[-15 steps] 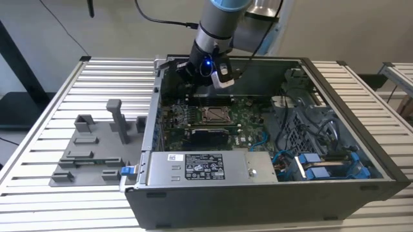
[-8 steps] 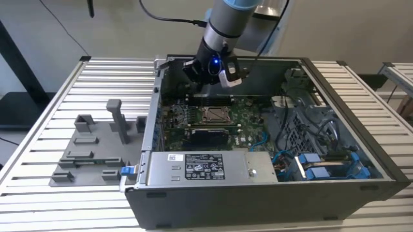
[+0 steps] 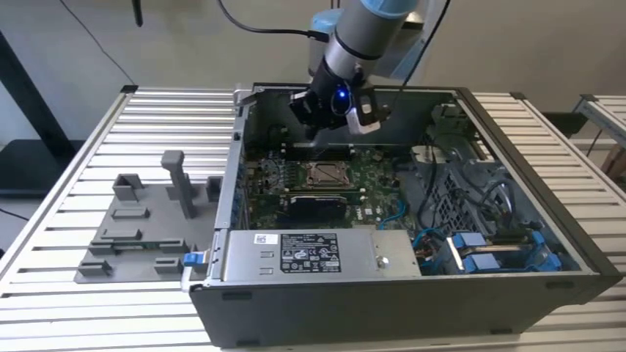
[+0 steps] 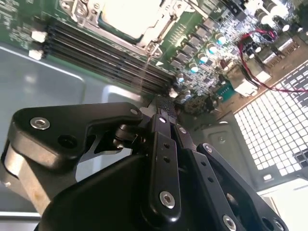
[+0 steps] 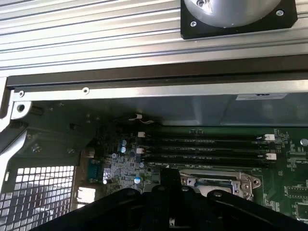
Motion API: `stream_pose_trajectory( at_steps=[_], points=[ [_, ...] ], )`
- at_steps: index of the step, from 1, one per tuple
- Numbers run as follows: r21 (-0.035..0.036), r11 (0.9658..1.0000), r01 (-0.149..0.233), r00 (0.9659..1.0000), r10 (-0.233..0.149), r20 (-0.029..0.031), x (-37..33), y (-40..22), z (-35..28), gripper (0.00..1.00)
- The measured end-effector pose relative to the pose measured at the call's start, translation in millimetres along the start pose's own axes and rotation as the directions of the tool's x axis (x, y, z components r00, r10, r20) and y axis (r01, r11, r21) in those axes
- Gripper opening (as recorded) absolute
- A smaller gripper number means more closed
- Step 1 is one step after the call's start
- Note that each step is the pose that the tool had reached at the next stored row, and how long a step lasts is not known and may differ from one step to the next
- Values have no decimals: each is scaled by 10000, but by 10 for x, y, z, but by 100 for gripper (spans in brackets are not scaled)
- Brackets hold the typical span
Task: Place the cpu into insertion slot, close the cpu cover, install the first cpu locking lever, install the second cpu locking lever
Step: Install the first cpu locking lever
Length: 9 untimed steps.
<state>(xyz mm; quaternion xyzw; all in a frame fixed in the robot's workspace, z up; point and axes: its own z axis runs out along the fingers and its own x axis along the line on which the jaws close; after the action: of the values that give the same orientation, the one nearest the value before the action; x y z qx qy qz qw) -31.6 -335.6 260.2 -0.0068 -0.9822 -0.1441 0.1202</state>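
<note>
The open computer case (image 3: 234,169) sits on a slatted table. On its green board lies the insertion slot (image 3: 323,174), also in the first wrist view (image 5: 216,182). In the second wrist view the silver-tan cpu (image 4: 126,17) lies in the slot, with the metal cpu cover (image 4: 159,36) framing it. A thin locking lever (image 4: 144,72) sticks out from the socket's corner towards my fingers. My gripper (image 3: 315,139) hangs just behind the socket over the memory slots. Its black fingertips (image 4: 166,103) are together and I see nothing between them.
Long black memory slots (image 5: 207,147) run beside the socket. A perforated back panel (image 4: 279,125) and the case walls close in around the arm. The power supply (image 3: 313,253) and blue cables (image 3: 470,249) fill the case's front. A grey fixture plate (image 3: 137,235) lies at the exterior view's left.
</note>
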Motion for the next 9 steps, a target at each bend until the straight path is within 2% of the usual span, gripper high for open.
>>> stream_pose_trajectory(
  at_steps=[2,3,9],
  points=[
    [-6,10000,-18,10000,18,-61,-48,-5,-15,11],
    [-5,10000,-21,10000,20,-71,-57,-5,-17,11],
    [-5,10000,-16,10000,16,-70,-57,-6,-17,11]
  ],
)
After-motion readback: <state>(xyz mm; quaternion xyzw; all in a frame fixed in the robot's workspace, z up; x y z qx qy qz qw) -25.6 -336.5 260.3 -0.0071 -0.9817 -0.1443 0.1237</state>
